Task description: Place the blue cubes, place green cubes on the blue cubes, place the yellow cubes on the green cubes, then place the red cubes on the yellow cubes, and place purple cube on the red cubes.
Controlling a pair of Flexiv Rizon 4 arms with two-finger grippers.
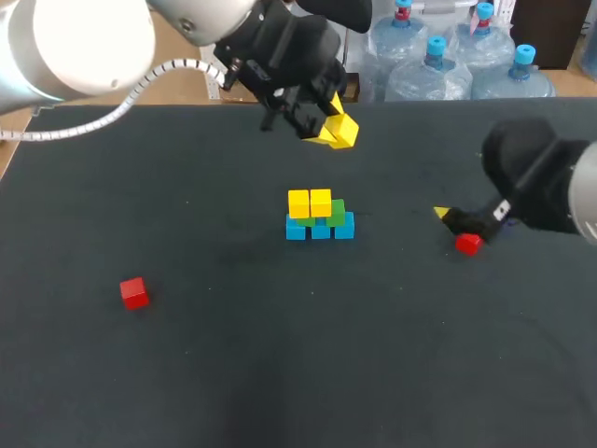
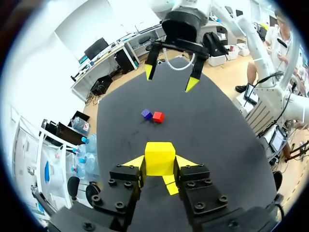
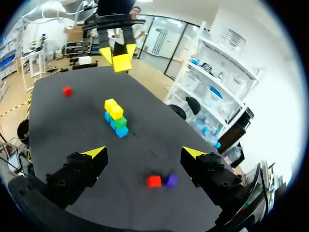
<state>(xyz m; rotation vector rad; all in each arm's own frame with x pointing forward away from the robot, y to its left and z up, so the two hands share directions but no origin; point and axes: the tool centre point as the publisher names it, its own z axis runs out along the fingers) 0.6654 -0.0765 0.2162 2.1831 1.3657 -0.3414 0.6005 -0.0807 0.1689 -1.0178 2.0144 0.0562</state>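
Cube stack [image 1: 320,216] standing near the middle of the dark bench [image 1: 280,373], with both arms over the surface. Three blue cubes [image 1: 320,228] form the bottom row, side by side; green cubes [image 1: 335,211] rest on them, and two yellow cubes [image 1: 309,203] sit side by side on the green layer, toward the row's left end, so that green shows uncovered at its right end. The left pincer [image 1: 322,117] hangs raised off the bench beyond the stack, toward the far edge, clamped on a third yellow cube [image 1: 341,132]; the left wrist view shows both yellow-tipped fingers pressed against opposite faces of this cube, which is well clear of the stack. The right pincer [image 3: 144,152] hangs raised near the right edge with its fingers spread wide apart and gripping nothing. Ahead of it, between the lines of its two fingers but touched by neither, a red cube [image 3: 154,181] and a purple cube [image 3: 170,180] lie just beside each other on the bench. Another red cube [image 1: 134,292] lies alone toward the left edge, well apart from the stack and from both pincers.
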